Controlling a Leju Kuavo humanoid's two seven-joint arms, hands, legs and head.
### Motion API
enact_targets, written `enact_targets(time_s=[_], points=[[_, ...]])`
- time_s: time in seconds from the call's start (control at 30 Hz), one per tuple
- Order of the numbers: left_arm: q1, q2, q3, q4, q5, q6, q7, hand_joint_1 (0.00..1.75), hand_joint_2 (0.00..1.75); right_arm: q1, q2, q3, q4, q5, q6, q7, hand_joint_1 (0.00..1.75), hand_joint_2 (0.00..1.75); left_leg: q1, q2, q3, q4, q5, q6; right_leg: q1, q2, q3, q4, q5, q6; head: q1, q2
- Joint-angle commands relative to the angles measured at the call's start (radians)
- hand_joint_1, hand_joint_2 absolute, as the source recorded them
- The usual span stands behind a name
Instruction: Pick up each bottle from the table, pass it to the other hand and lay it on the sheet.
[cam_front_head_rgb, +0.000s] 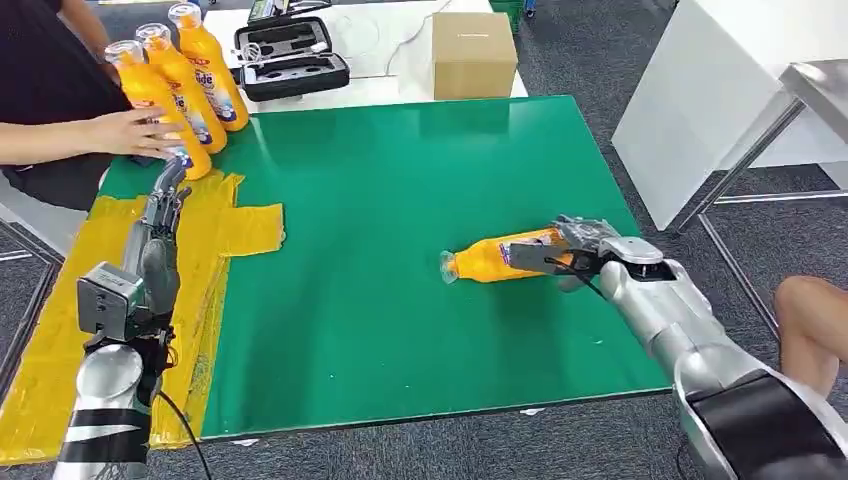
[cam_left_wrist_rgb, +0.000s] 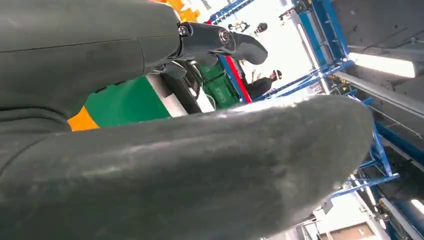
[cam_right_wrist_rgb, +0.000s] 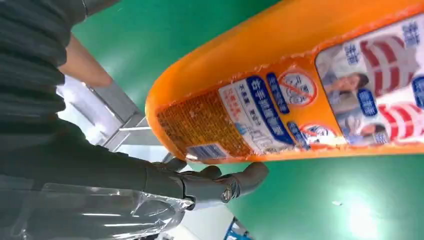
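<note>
An open black hard-shell case (cam_front_head_rgb: 290, 55) w/ moulded foam inside is seen at the far edge of the white table (cam_front_head_rgb: 385, 90), its recesses holding small dark items too small to identify; a closed brown cardboard box (cam_front_head_rgb: 473, 53) stands just beside it to the right, contents hidden. Three upright orange plastic bottles w/ blue-and-white labels (cam_front_head_rgb: 185, 80) are grouped at the far-left corner of the green mat (cam_front_head_rgb: 400, 200), steadied by a person's hand (cam_front_head_rgb: 135, 132) laid against the nearest one. A fourth orange plastic bottle (cam_front_head_rgb: 495, 258) is lying on its side on the green mat, right of centre, cap end toward the left. Its base end is grasped by the right hand (cam_front_head_rgb: 585, 255), fingers (cam_right_wrist_rgb: 225, 182) wrapped round the label area in the right wrist view. The left hand (cam_front_head_rgb: 160, 230) is held over the yellow taped sheet (cam_front_head_rgb: 60, 330) along the mat's left side, fingers extended fwd, nothing held; its thumb (cam_left_wrist_rgb: 200, 170) and a dark finger are set apart in the left wrist view.
</note>
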Motion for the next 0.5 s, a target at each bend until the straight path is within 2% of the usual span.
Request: enact_targets(time_s=[0.03,0.23,0.33,0.5], points=[[-0.031,0.015,0.005,0.061,0.01,0.009,-0.005,0.0,0.0,-0.123,0.081,0.107,0.15,0.031,0.016,-0.001,0.0,1.75,0.0,0.003,0.004,0.001,-0.002,-0.001,0.0,0.002,0.003,0.001,-0.001,-0.001,0.0,0.0],[-0.035,0.018,0.009,0.072,0.016,0.01,-0.011,0.0,0.0,-0.115,0.098,0.143,0.181,0.049,0.056,-0.016,0.0,1.75,0.001,0.002,0.007,0.001,-0.003,-0.001,0.001,0.0,0.007,0.0,-0.002,-0.002,0.0,0.0],[-0.036,0.018,0.009,0.072,0.016,0.01,-0.011,0.0,0.0,-0.114,0.096,0.143,0.182,0.05,0.055,-0.016,0.0,1.75,0.0,0.0,0.004,0.0,-0.002,-0.001,0.0,-0.001,0.003,0.0,-0.001,-0.001,0.0,0.0],[-0.079,0.022,-0.004,0.128,0.031,0.006,-0.021,0.0,0.0,-0.1,0.084,0.221,0.235,0.08,0.218,-0.067,0.0,1.75,0.0,0.0,0.004,0.001,-0.002,-0.001,0.001,-0.002,0.004,0.0,-0.002,-0.001,0.0,0.0]])
